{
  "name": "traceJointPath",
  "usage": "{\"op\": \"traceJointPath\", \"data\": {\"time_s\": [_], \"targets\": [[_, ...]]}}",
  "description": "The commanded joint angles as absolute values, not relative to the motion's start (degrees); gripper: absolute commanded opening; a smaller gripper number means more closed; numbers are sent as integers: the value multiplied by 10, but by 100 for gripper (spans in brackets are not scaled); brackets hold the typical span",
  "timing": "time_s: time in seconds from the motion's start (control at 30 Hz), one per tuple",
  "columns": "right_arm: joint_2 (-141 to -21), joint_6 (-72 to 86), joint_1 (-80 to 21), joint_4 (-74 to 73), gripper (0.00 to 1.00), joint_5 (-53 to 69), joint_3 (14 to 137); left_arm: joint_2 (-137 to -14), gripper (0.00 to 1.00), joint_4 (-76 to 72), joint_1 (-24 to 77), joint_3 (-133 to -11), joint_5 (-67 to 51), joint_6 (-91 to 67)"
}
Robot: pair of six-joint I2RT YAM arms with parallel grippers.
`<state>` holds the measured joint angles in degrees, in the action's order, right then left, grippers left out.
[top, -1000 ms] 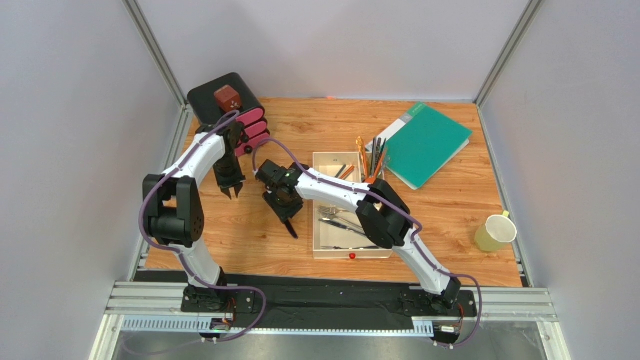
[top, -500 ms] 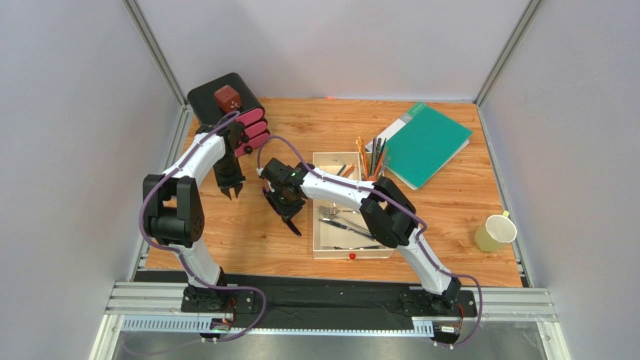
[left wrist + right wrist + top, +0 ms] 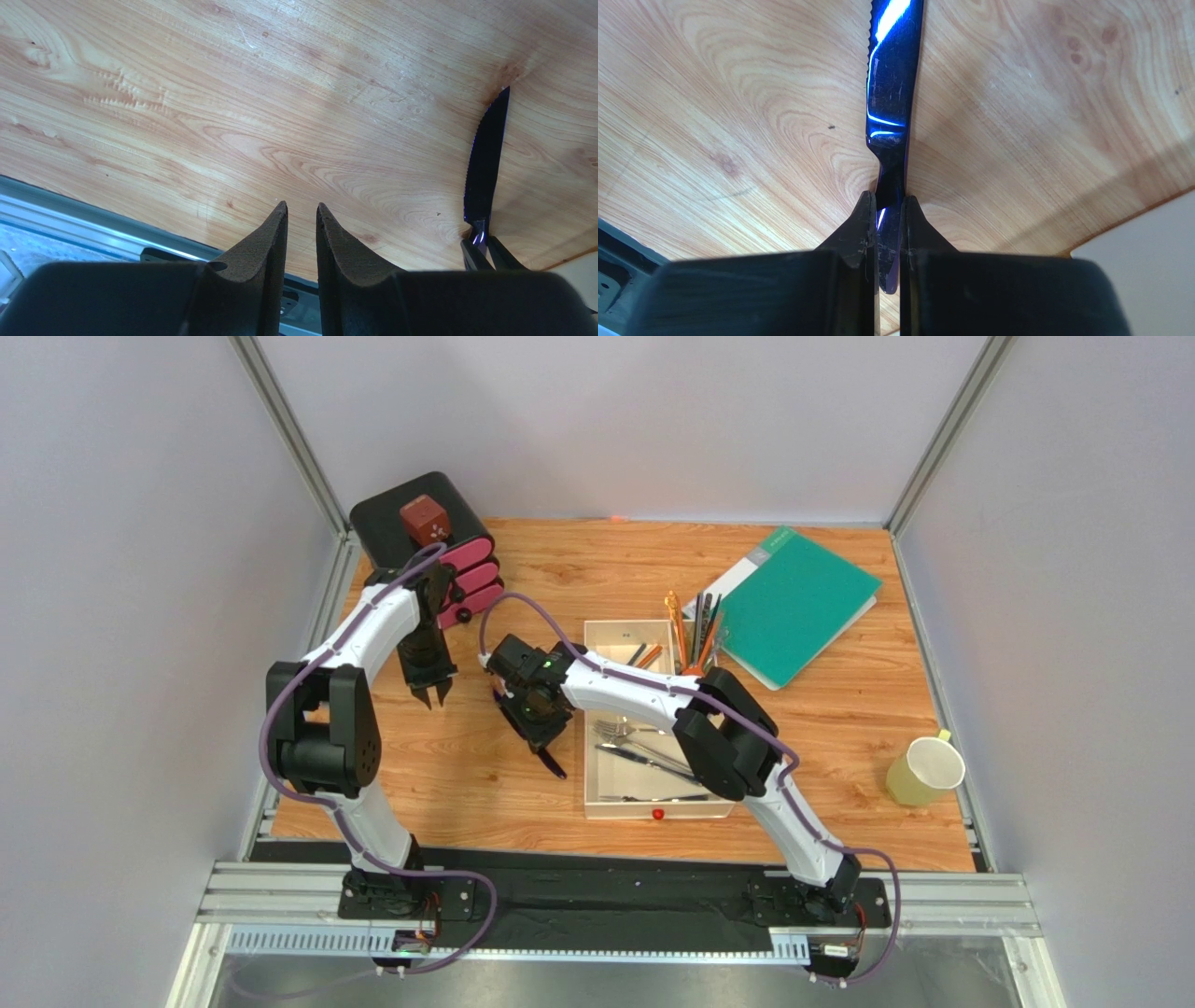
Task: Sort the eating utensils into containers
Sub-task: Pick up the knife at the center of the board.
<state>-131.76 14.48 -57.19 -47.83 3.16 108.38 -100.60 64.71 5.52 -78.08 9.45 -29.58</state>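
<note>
Table: a wood-grain top (image 3: 463, 784); take 12 o'clock as its far edge in your overhead view.
Black box: the black box with pink drawers (image 3: 382, 521) sits at the 10 o'clock corner, overhanging the far edge.
Tray: the cream-white tray (image 3: 617, 812) stands just right of centre, with a red dot on its 6 o'clock rim.
Folder: a green folder (image 3: 800, 602) lies flat and skewed at 1 o'clock.
Utensils: orange and dark sticks (image 3: 690, 633) stand bunched in a holder at the tray's 1 o'clock corner, beside the folder.
Cup: a pale yellow cup (image 3: 926, 770) stands upright at 4 o'clock, well apart from the tray.
Knife: a dark knife (image 3: 553, 760) is near the tray's 9 o'clock side, tip toward 11 o'clock. You cannot tell whether it rests on the wood.
</note>
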Motion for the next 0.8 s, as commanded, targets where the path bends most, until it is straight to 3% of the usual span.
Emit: {"op": "traceJointPath", "data": {"time_s": [0.0, 0.77], "targets": [[-1292, 130, -576, -508, 0, 8, 1068, -992, 28, 646, 49, -792, 92, -285], [-1252, 117, -575, -547, 0, 18, 1146, -977, 27, 648, 33, -797, 91, -287]]}}
